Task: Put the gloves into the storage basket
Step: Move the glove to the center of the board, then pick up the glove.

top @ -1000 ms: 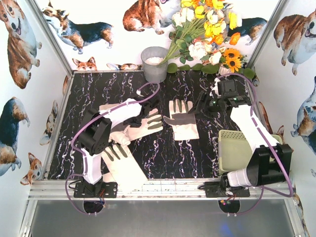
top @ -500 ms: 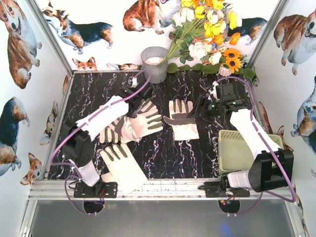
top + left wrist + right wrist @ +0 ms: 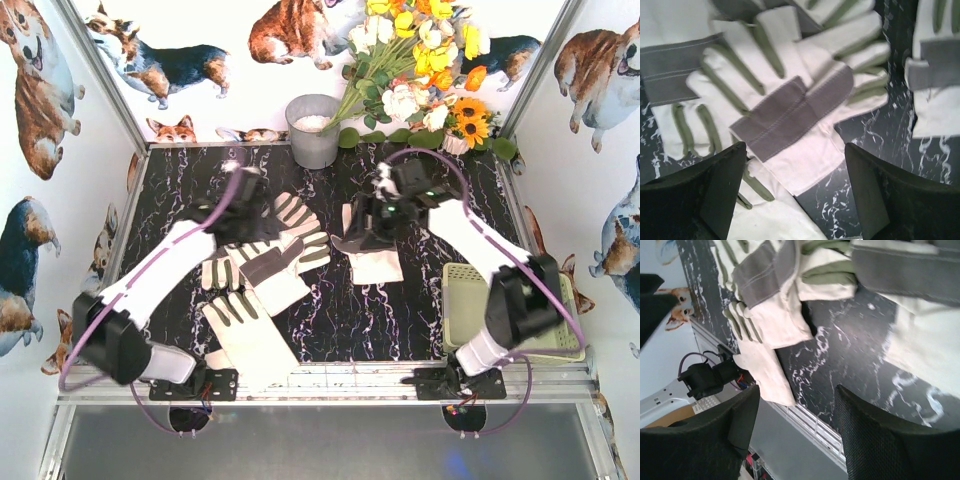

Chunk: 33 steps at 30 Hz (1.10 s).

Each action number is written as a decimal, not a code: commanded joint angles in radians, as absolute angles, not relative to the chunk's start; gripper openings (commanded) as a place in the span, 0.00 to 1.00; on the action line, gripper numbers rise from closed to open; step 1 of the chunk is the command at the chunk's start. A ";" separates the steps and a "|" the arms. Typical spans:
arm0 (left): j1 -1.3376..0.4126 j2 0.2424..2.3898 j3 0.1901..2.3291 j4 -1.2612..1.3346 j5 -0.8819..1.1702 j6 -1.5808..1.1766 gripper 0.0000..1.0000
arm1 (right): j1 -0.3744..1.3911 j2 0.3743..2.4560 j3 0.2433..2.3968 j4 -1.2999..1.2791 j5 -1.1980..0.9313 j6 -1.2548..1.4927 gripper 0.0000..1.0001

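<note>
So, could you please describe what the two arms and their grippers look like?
Both arms are alike: the left arm and right arm have white link covers between black joint blocks. A purple cable loops along each. The left gripper and right gripper each have two broad, matte black fingers. No markings show.

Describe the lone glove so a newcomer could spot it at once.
On the black marbled table, look just right of centre, left of the pale yellow-green slotted basket. The cream-white fabric glove there lies alone under the right gripper; the other gloves overlap in a heap at left.
</note>
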<state>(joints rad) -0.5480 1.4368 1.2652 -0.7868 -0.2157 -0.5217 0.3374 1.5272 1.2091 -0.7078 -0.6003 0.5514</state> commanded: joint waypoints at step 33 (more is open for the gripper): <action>-0.083 1.410 0.659 -0.277 0.282 -0.754 0.39 | 0.558 2.244 1.759 -0.563 -0.737 0.541 0.53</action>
